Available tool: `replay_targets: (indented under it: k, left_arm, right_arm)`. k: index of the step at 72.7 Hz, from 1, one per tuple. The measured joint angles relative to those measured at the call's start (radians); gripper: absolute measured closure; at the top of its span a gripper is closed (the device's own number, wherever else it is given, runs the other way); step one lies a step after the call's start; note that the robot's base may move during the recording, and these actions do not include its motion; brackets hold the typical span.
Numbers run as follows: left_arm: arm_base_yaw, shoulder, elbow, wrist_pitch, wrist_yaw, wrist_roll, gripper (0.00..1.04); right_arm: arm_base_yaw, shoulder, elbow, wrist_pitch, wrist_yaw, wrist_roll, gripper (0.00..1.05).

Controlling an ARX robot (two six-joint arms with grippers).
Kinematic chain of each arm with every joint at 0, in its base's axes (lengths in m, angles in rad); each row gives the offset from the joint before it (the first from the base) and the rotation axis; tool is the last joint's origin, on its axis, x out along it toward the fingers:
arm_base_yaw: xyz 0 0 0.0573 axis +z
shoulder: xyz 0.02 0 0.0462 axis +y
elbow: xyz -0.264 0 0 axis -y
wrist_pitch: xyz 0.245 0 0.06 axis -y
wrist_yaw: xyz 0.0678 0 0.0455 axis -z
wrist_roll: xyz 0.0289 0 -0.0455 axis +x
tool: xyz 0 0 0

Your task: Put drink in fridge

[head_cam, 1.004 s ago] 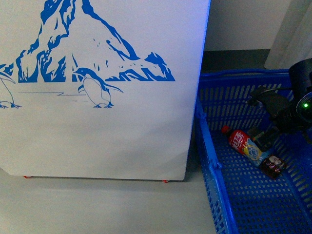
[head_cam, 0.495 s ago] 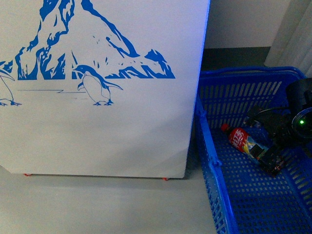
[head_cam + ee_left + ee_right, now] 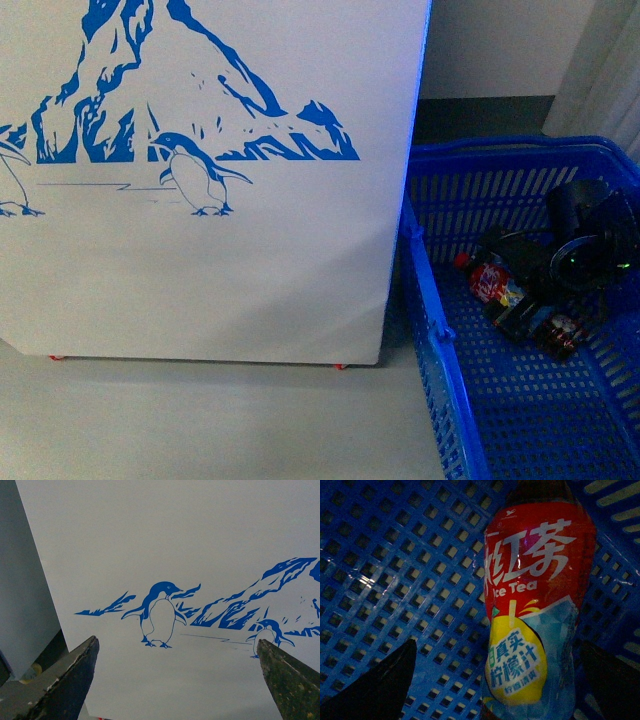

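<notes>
The drink lies on its side on the floor of a blue plastic crate, with its red cap pointing toward the fridge. In the right wrist view the drink shows a red label with white characters. My right gripper hangs just over the drink's middle. It is open, and the right gripper has one dark finger on each side of the drink. The fridge is the white cabinet with blue penguin print on the left. My left gripper is open and empty, facing the fridge wall.
The crate's perforated blue walls close round the right arm. Its near-left wall stands close beside the fridge's corner. Grey floor lies in front of the fridge. A pale curtain-like edge hangs at the back right.
My right gripper has come down and to the left inside the crate, from above and beside the drink to straddling its middle. The drink has not moved.
</notes>
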Motion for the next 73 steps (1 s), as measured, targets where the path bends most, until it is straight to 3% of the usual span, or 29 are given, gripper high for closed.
replay_targets:
  k: [28,70,73]
  left_arm:
    - [0.000,0.000,0.000,0.000,0.000,0.000,0.08]
    - [0.000,0.000,0.000,0.000,0.000,0.000,0.08]
    - [0.000,0.000,0.000,0.000,0.000,0.000,0.08]
  right_arm:
    - [-0.014,0.089,0.095,-0.074,0.039,-0.077,0.07]
    - [-0.018,0.169,0.188,-0.055,0.027,-0.101,0.07]
    - [-0.018,0.175,0.194,-0.037,0.039,-0.100,0.11]
